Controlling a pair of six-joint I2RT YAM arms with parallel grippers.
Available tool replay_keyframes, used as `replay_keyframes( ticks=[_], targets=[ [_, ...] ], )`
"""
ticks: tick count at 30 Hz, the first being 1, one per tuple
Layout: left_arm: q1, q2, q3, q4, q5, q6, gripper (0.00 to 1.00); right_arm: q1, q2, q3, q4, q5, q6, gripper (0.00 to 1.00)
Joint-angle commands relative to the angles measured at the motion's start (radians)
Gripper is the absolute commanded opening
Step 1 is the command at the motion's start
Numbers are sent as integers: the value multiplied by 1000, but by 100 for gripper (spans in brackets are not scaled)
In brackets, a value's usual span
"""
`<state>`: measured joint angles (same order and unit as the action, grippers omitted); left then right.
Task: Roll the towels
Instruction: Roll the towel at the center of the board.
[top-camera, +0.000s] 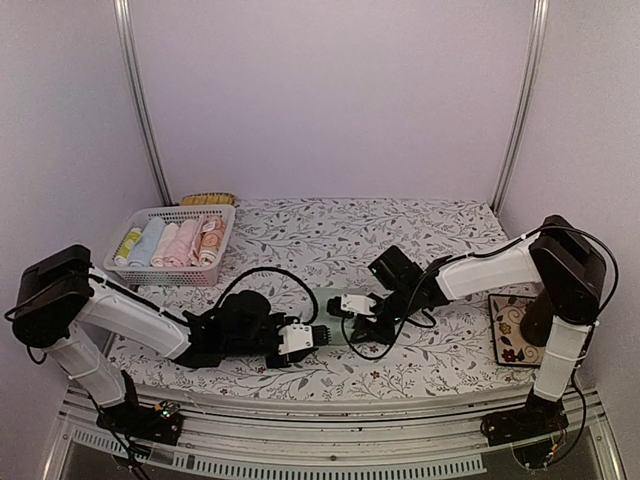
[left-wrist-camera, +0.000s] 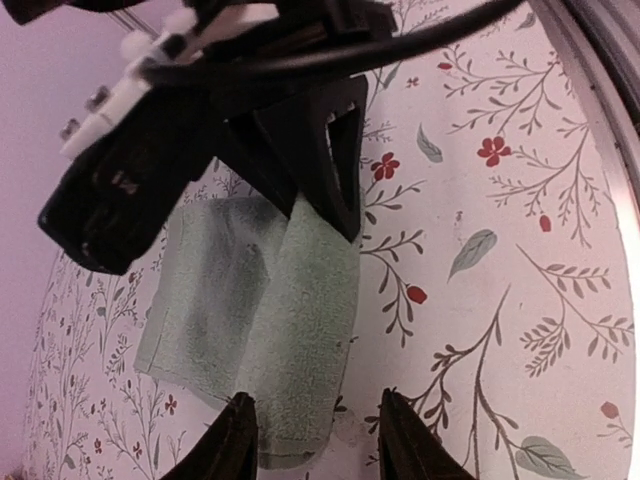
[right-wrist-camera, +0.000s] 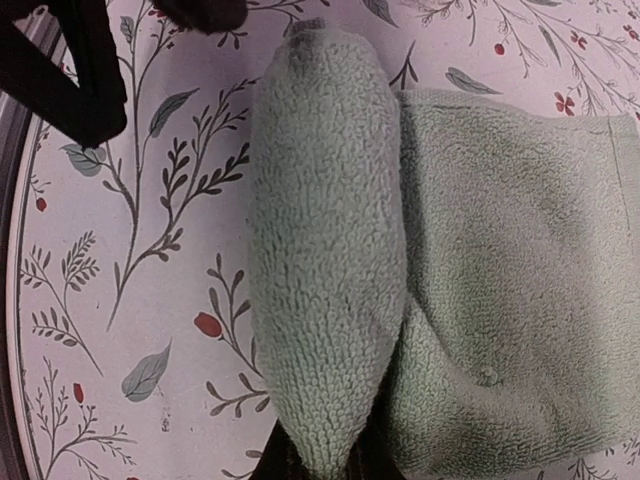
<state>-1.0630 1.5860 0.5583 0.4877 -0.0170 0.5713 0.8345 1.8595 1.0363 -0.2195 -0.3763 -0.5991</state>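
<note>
A pale mint green towel (left-wrist-camera: 215, 300) lies on the flowered tablecloth, partly rolled. The rolled part (right-wrist-camera: 325, 260) runs beside the flat part (right-wrist-camera: 520, 270). My right gripper (right-wrist-camera: 312, 468) is shut on one end of the roll; its black fingers (left-wrist-camera: 325, 150) show at the roll's far end in the left wrist view. My left gripper (left-wrist-camera: 318, 440) stands open at the other end, its left fingertip (left-wrist-camera: 238, 435) at the towel's edge and its other fingertip off the cloth. From above, the two grippers (top-camera: 318, 335) (top-camera: 352, 305) face each other at the table's middle. An orange-salmon patterned towel (top-camera: 211, 240) lies rolled in the basket.
A white lattice basket (top-camera: 170, 274) at the back left holds several rolled towels. A yellowish object (top-camera: 208, 199) lies behind it. A patterned cloth or mat (top-camera: 512, 330) lies at the right edge beside the right arm's base. Cables hang from both wrists.
</note>
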Motion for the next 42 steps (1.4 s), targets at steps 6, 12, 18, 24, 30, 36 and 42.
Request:
replay_keyframes(
  ticks=[6,12,18,24,30,36,42],
  targets=[
    [-69,121,39,44,-143,118,43,-54,69,53,-140,-126,45,3],
    [-81,130,36,103,-217,154,44,-64,87,69,-158,-139,44,3],
    [-81,139,39,128,-238,169,75,-66,94,78,-169,-144,44,3],
    [-80,180,71,106,-252,181,74,-73,97,84,-175,-147,44,3],
    [-75,236,118,52,-275,199,65,-74,98,87,-181,-152,41,3],
    [-60,276,147,23,-284,194,57,-75,98,87,-184,-156,38,3],
    [-49,306,177,-19,-277,178,34,-77,105,88,-184,-159,35,3]
  ],
)
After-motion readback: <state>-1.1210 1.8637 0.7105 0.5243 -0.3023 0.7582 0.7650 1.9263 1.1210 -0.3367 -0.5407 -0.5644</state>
